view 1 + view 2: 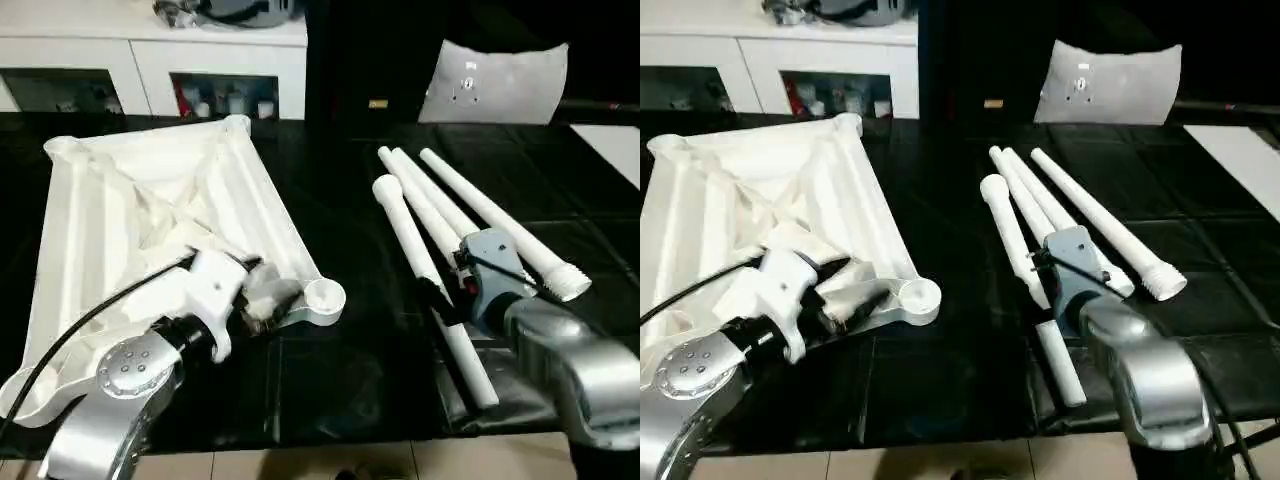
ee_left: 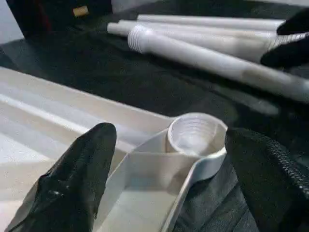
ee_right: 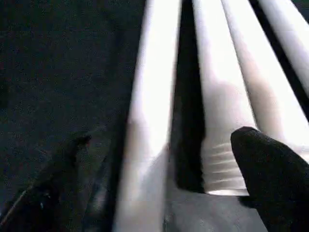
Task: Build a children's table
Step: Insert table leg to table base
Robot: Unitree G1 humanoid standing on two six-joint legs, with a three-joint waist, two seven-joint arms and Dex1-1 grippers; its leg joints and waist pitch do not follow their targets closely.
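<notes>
The children's table top (image 1: 150,230), a white square plastic slab lying ribs-up on the black worktop (image 1: 340,380), presents its near corner socket (image 2: 195,135) between the spread left gripper (image 2: 169,179), while the spread right gripper (image 3: 159,183) straddles one white tapered leg (image 1: 425,270) running 6-to-12 o'clock.

Silver forearms, left arm (image 1: 110,400) with screw-studded round joint, black cable, white wrist housing, right arm (image 1: 570,360) with blue-grey wrist, black-fingered right end effector (image 3: 159,159)

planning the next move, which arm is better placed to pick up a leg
Right. Its open pincer hangs directly over the long white tapered plastic legs, fingers straddling one. The left pincer sits at the white tabletop's round corner socket.
</notes>
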